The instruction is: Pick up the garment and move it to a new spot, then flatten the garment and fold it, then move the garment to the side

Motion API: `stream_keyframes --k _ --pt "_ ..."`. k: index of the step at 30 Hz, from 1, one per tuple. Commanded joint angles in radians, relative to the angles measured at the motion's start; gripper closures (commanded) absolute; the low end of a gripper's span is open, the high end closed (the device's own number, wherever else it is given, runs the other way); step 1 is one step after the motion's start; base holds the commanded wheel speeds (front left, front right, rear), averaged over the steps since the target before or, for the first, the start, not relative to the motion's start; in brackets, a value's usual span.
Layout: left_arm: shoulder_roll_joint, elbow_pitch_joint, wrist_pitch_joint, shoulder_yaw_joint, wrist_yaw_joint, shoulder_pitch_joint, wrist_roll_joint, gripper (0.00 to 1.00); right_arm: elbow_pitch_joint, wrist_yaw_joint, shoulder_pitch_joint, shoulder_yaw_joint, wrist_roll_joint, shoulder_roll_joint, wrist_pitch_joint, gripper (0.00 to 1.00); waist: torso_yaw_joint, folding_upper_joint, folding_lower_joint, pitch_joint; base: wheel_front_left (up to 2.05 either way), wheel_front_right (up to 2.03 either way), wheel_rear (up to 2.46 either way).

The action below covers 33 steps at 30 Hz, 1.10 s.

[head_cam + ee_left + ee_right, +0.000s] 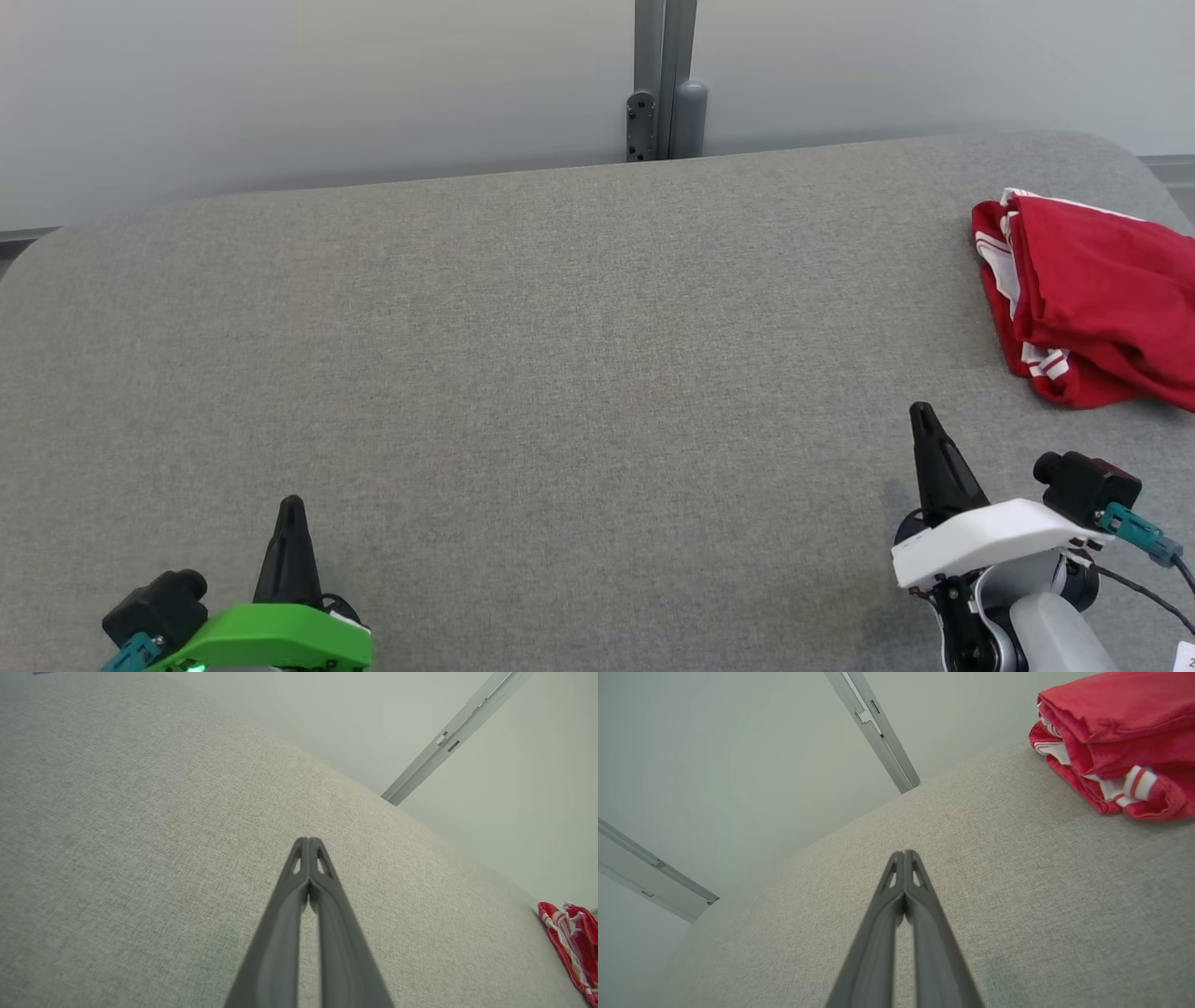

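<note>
- Head view: the red garment (1092, 299) lies folded at the grey table's (560, 373) far right edge, the right gripper (922, 411) near it, the left gripper (291, 504) well apart.
- Left wrist view: fingers (294, 891) pressed together, empty.
- Right wrist view: fingers (889, 900) likewise together, short of the garment.

1 red garment (1102, 299), 1 grey table (560, 373), 2 grippers (291, 509) (922, 415)

Grey fabric surface (560, 327) w/ rounded corners; pale wall (280, 84) behind; grey vert. post (665, 56) mid-wall.
</note>
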Motion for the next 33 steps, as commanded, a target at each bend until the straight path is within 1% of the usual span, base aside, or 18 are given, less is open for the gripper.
stream_keyframes --k 1,17,33 --pt "0.002 -0.012 0.008 0.010 -0.007 -0.032 -0.039 1.00 -0.019 0.000 -0.011 -0.008 0.042 -0.007 0.008 1.00 0.000 -0.0001 0.0001 -0.001 0.00 0.00 0.00" --pt "0.001 -0.006 0.068 0.044 -0.036 -0.056 -0.246 1.00 -0.025 0.000 -0.007 -0.035 0.272 -0.011 0.065 1.00 0.001 -0.0001 0.0001 -0.007 0.00 0.00 0.00" --pt "0.001 -0.001 0.118 0.073 -0.060 -0.075 -0.418 1.00 -0.030 0.000 -0.004 -0.060 0.463 -0.013 0.116 1.00 0.001 -0.0001 0.0001 -0.014 0.00 0.00 0.00"
